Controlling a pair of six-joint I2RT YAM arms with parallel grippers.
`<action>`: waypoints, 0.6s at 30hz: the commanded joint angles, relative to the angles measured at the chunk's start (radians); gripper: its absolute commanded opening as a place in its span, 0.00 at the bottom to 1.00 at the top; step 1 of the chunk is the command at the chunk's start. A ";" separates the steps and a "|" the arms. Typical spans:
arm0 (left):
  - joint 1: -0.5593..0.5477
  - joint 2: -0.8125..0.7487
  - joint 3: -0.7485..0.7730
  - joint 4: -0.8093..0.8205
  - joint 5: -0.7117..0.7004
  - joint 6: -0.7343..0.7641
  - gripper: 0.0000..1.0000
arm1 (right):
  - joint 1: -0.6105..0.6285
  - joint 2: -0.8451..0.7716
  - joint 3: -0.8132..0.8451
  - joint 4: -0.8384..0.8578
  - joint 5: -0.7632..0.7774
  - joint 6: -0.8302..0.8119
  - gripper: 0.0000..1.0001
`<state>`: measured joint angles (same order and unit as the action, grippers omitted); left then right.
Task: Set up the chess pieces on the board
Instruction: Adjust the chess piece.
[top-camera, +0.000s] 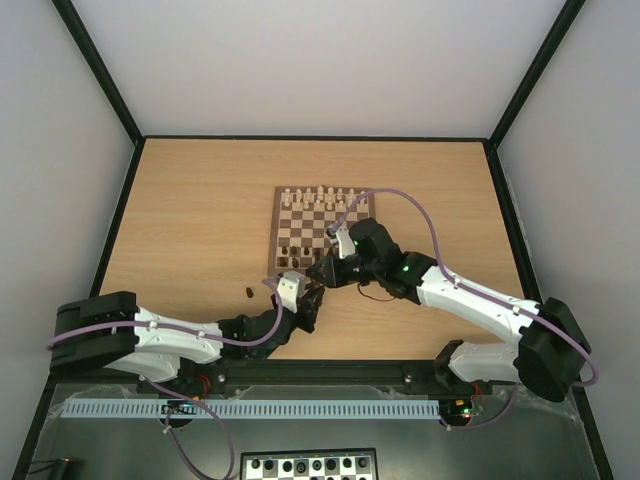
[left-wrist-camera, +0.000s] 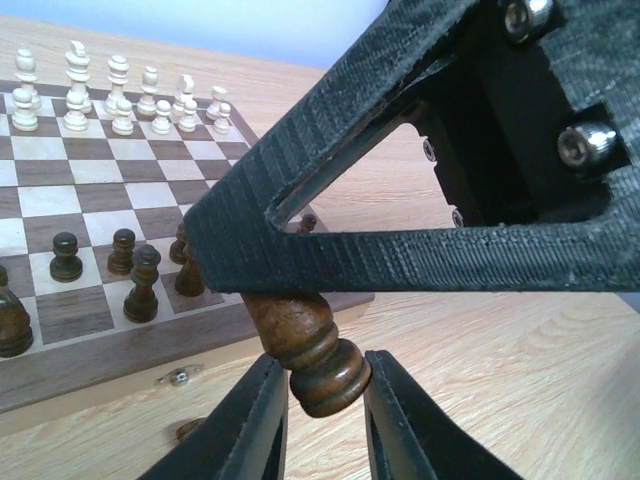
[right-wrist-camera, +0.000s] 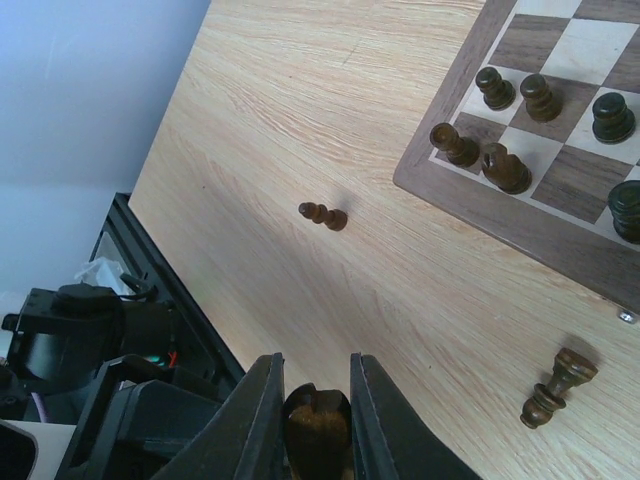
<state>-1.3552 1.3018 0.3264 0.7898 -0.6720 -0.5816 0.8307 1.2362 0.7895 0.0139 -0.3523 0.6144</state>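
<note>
Left arm (top-camera: 170, 340), at 8 o'clock in the top view, is showing white shells and black joints. Right arm (top-camera: 480, 305), at 4 o'clock, is matching it, with a bulky black base joint. A lilac cable (top-camera: 425, 215) is running along each arm. A green LED (top-camera: 405, 268) is glowing on the right arm's black wrist block. Left gripper (left-wrist-camera: 325, 400) is showing smooth matte black fingers (left-wrist-camera: 250, 435). Right gripper (right-wrist-camera: 315, 400) is showing the same. In the left wrist view its black body is looking ribbed and layer-printed, with silver dome screws (left-wrist-camera: 585, 145) sitting at 2 o'clock.
</note>
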 joint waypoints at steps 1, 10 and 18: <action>0.016 -0.010 -0.001 0.018 -0.038 0.005 0.21 | -0.002 -0.038 -0.008 -0.021 -0.019 -0.001 0.17; 0.017 -0.054 0.000 -0.089 -0.029 0.062 0.18 | -0.002 -0.034 0.002 -0.066 -0.015 -0.019 0.17; 0.017 -0.088 -0.019 -0.142 -0.042 0.064 0.18 | -0.002 -0.031 0.022 -0.098 -0.006 -0.034 0.19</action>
<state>-1.3540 1.2388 0.3264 0.6971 -0.6426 -0.5217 0.8307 1.2247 0.7910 0.0040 -0.3519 0.6033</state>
